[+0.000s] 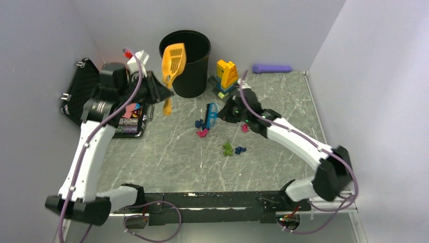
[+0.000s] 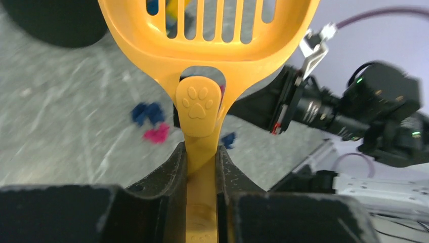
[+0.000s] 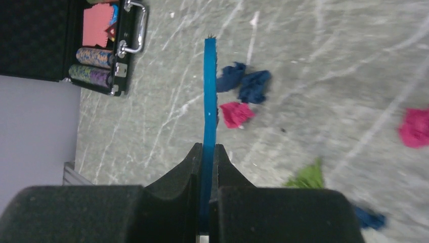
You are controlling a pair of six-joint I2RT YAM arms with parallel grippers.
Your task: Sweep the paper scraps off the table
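Top external. Left gripper point(image 1: 163, 91) is clenched on the handle of an orange slotted scoop point(image 1: 173, 59). The scoop is lifted off the table point(image 1: 167, 157), and its head overlaps the rim of a black bin point(image 1: 185, 76) at the back. Right gripper point(image 1: 223, 112) grasps a small blue brush point(image 1: 211, 115) well above the table centre. The paper scraps point(image 1: 203, 133) lie loose mid-table: dark blue and pink just left of the brush, one pink under the right arm, and green and blue nearer the bases. An open black case point(image 1: 83, 93) sits at the left edge, toy bricks point(image 1: 226, 76) stand beside the bin, and a purple cylinder point(image 1: 271, 68) lies by the back wall.

Left wrist. Both fingers are pressed against the scoop handle. There is an embossed paw print point(image 2: 198, 101) on the handle tab. Blurred blue and pink scraps lie on the table beyond.

Right wrist. The fingers are closed on the brush, which is seen edge-on. Two dark blue wads and a pink one lie just to its right; further right are pink, green and blue. The case holds coloured stacks, and their print is too small to read.
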